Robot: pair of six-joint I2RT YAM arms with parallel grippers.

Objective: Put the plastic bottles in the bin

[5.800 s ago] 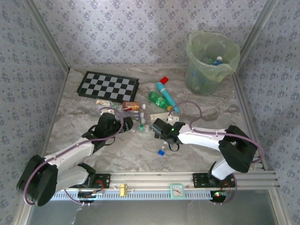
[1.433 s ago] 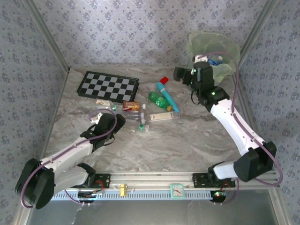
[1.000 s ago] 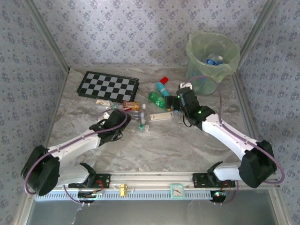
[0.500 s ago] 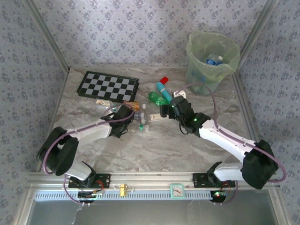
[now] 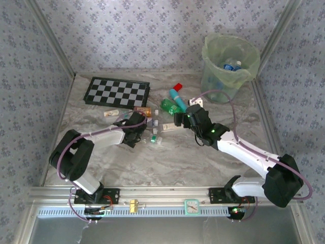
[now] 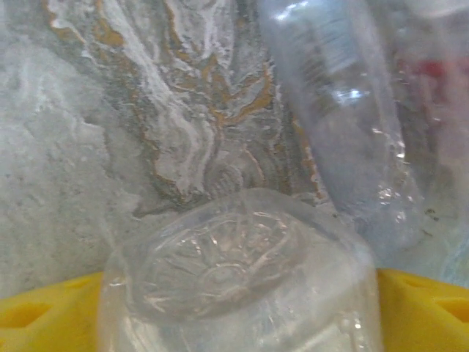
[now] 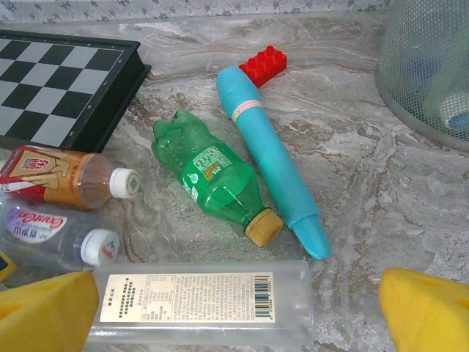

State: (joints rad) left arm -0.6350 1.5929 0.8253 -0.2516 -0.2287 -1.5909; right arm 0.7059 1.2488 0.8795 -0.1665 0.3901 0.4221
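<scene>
Near the middle of the tabletop (image 5: 167, 162), the left gripper (image 6: 240, 315) is sitting around the round base of a clear ribbed plastic bottle (image 6: 242, 282). Its yellow pads (image 6: 44, 319) are lying at both sides and seem to be touching it, but I cannot tell whether the grip is firm. A 2nd clear bottle (image 6: 344, 125) is lying just beside.

The right gripper (image 7: 236, 308) is hovering with its jaws wide apart over a flat clear bottle (image 7: 198, 297) with a white printed label, which is lying lengthwise from pad to pad. Just beyond are lying a white-capped clear bottle (image 7: 51, 238), a brown bottle (image 7: 66, 183) with an orange label, a green plastic bottle (image 7: 216, 180) and a teal pen-like tube (image 7: 271, 176), whose tip is nearly touching the flat bottle. Farther, a red toy brick (image 7: 262, 66) and a chessboard (image 7: 58, 81) are lying toward the far edge.

The round pale-green translucent bin (image 5: 219, 87) is standing at the far right corner, holding at least 1 blue-capped bottle (image 5: 232, 65).

I am judging 3 risks. The smooth round base may slip out of the left pads during the lift. The right jaws, pressing the flat bottle by its ends, may make it pivot away or may catch the tube. The 2 arms are working near each other and may collide.
</scene>
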